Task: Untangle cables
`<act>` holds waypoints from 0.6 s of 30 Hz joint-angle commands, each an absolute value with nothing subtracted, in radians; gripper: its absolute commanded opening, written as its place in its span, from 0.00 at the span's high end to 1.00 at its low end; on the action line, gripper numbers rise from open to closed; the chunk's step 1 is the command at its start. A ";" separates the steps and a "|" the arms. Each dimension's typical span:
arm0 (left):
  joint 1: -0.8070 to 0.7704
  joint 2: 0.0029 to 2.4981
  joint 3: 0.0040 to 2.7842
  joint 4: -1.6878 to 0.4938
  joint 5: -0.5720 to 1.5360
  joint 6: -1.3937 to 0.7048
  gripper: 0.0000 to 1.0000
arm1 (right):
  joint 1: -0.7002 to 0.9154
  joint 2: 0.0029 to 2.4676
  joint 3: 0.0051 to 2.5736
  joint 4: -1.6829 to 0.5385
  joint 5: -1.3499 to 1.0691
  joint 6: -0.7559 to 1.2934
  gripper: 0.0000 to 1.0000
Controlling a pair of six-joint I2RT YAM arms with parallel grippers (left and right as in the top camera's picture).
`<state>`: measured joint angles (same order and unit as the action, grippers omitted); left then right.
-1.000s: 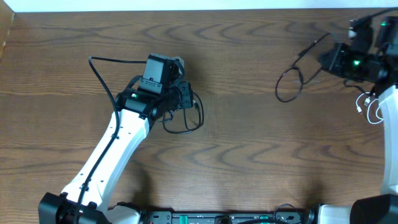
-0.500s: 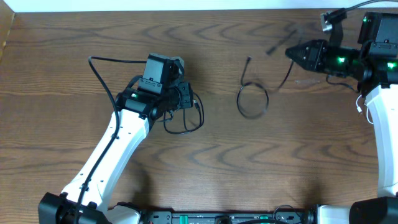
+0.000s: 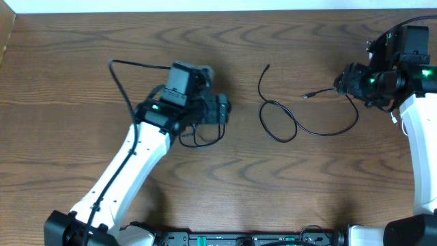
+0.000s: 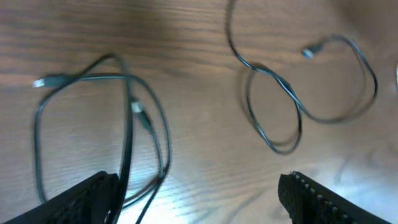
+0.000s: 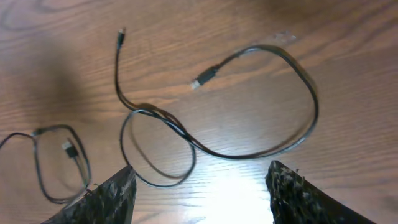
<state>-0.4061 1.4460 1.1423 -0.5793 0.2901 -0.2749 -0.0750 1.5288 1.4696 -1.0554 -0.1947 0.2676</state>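
Two thin dark cables lie apart on the wooden table. A small looped one (image 3: 202, 134) (image 4: 93, 124) (image 5: 59, 163) sits under and just left of my left gripper (image 3: 224, 111) (image 4: 199, 202), which is open; the cord runs past its left finger without being pinched. A longer black cable (image 3: 300, 123) (image 4: 292, 106) (image 5: 249, 118) sprawls in the middle with one loop and a wide curve, both plug ends free. My right gripper (image 3: 343, 82) (image 5: 202, 196) hovers open at this cable's right end, nothing between its fingers.
A thin white cord (image 3: 395, 116) shows beside the right arm at the table's right edge. A thick black wire (image 3: 119, 75) arcs off the left arm. The table's far edge (image 3: 218, 9) runs along the top.
Both grippers have opened. The right one let go of the black cable, which now lies spread across the middle. The left arm shifted slightly right, its looped cable lying on the table.
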 commanded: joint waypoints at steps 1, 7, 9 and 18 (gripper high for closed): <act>-0.459 1.456 1.149 -0.592 0.186 -0.121 0.12 | -0.071 1.526 1.430 -1.055 -0.163 0.253 0.36; -0.488 1.457 1.150 -0.533 0.165 -0.056 0.12 | -0.071 1.526 1.369 -1.039 -0.163 0.253 0.36; -0.503 1.457 1.150 -0.475 0.239 -0.056 0.12 | -0.071 1.526 1.353 -1.036 -0.163 0.253 0.36; -0.519 1.457 1.150 -0.301 0.243 -0.057 0.12 | -0.071 1.526 1.345 -1.029 -0.163 0.253 0.36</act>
